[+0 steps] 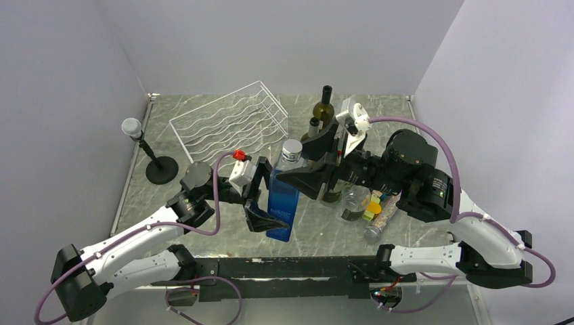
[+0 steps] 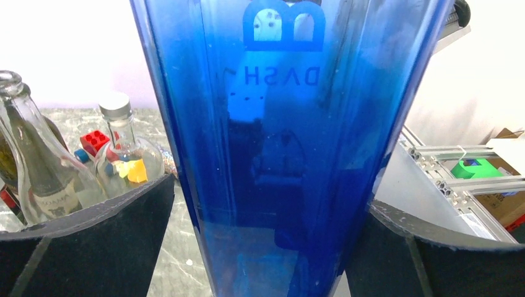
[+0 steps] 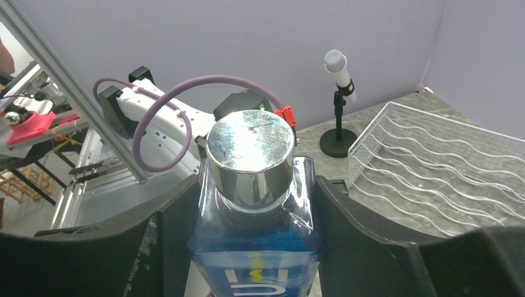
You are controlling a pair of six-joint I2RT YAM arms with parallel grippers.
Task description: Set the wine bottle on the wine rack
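Wine bottle (image 1: 283, 203), blue, upright on the tabletop (image 1: 311, 233) near the wine rack (image 1: 230, 125)'s front right corner from above; at the left wrist, straddled low by the wide-open, empty left gripper (image 2: 266, 247); at the right wrist, clamped below its cap by the right gripper (image 3: 254, 229), likely for steadiness before lifting.

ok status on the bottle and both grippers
Right gripper shut on blue bottle, upright. Left gripper open around its lower body. Rack empty; microphone stand beside it, other bottles behind.
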